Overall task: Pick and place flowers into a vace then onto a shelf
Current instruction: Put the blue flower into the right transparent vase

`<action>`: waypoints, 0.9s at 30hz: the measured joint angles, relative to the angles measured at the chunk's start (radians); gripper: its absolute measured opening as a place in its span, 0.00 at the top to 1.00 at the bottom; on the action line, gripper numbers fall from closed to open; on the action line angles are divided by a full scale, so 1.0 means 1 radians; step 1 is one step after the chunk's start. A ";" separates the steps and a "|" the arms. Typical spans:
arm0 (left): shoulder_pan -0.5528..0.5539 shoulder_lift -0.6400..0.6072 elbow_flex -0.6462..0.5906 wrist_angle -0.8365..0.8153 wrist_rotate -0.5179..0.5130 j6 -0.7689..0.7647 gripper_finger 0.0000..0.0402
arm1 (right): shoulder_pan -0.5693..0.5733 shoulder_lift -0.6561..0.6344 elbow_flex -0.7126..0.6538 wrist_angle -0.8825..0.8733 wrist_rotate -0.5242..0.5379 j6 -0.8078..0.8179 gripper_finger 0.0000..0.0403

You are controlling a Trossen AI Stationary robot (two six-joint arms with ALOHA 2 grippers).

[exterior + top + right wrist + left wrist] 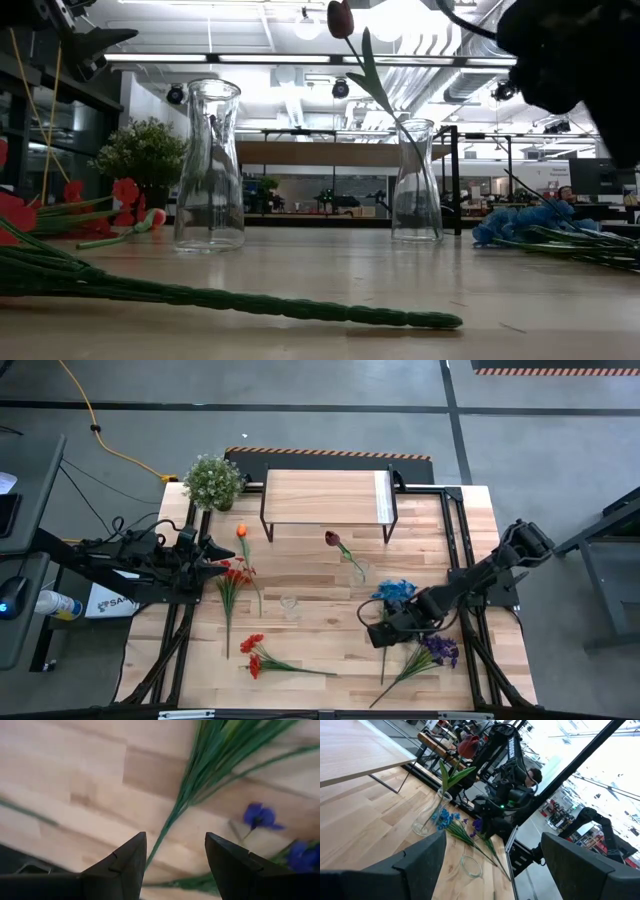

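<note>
— Wood is seen across the table (310, 620). Where are the flowers?
— A dark red bud (332, 539) stands in a vase (358, 570) just before the shelf (325, 497). Red bunches (232, 574) and an orange tulip (241, 531) lie by the left gripper (222, 557), whose fingers are spread, nothing held.
— And the right gripper (175, 862)?
— It is held low over a green stem (165, 827) of the blue spray (394, 592); its fingers are parted, the stem between them, not grasped. A second vase (289, 604) stands empty mid-table.
</note>
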 joint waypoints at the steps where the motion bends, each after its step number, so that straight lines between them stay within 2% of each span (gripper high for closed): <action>1: 0.000 0.000 0.000 0.000 0.000 0.000 0.11 | -0.005 0.000 0.000 -0.005 0.010 -0.002 0.52; 11: 0.000 0.000 0.000 0.000 0.000 0.000 0.11 | -0.024 0.000 0.000 -0.011 0.062 -0.022 0.52; 27: 0.000 0.000 0.000 -0.001 0.000 0.000 0.11 | -0.016 0.026 0.001 -0.027 0.070 -0.025 0.52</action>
